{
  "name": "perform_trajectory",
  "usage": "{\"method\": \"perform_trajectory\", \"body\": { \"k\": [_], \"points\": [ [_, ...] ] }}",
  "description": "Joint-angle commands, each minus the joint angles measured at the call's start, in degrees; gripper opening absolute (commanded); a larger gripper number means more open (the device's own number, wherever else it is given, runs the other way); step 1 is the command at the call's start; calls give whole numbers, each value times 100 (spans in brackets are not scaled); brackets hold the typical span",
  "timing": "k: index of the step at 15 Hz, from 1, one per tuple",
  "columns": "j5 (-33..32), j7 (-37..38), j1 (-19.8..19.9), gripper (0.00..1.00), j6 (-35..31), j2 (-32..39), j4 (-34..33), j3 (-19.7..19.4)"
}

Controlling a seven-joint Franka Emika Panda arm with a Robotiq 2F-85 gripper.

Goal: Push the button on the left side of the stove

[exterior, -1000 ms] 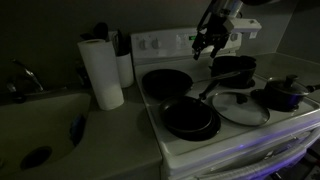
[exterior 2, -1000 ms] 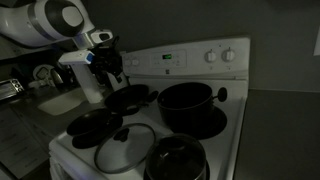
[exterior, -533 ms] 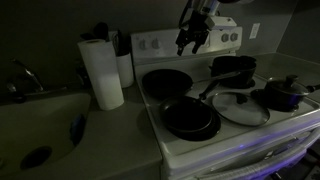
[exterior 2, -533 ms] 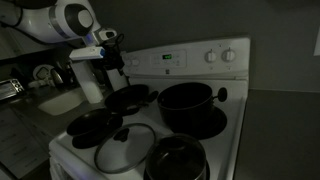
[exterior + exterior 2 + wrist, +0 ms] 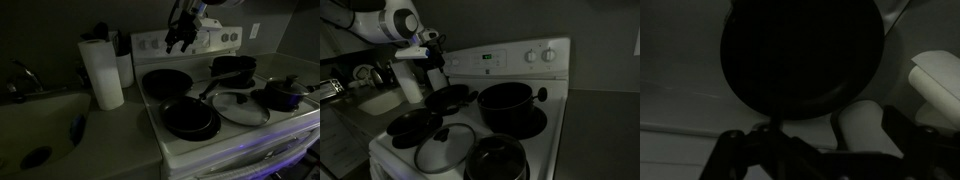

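Observation:
The white stove (image 5: 200,140) has a raised back panel (image 5: 222,40) with round knobs and a small green display (image 5: 487,57). It also shows in the other exterior view (image 5: 555,120). My gripper (image 5: 180,42) hangs in front of the panel's left part, just above the back-left black pan (image 5: 165,83); it also shows in the other exterior view (image 5: 434,56). In the dark wrist view my fingers (image 5: 815,160) appear apart and empty, over that pan (image 5: 800,55). I cannot make out a button.
A paper towel roll (image 5: 101,72) and a white container (image 5: 125,68) stand left of the stove. A sink (image 5: 40,130) lies further left. Pans, pots (image 5: 510,103) and a glass lid (image 5: 240,108) cover the burners.
My gripper has moved along the back panel from above the right pots toward the panel's left end, nearer the paper towel roll. Nothing else has moved.

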State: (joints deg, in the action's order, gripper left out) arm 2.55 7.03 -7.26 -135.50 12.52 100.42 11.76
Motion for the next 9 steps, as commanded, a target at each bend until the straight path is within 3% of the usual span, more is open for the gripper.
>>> {"method": "perform_trajectory", "body": {
  "k": [1,5,6,7,9],
  "points": [
    [-65,195,-161,100,-226,-45,120,-160],
    [341,-65,-273,100,-1978,924,-421,25],
    [427,-213,-293,93,-2277,1159,-569,93],
    [473,-372,-299,72,-2516,1396,-737,168],
    [541,-700,-253,68,-2756,1827,-1123,368]
  ]
}}
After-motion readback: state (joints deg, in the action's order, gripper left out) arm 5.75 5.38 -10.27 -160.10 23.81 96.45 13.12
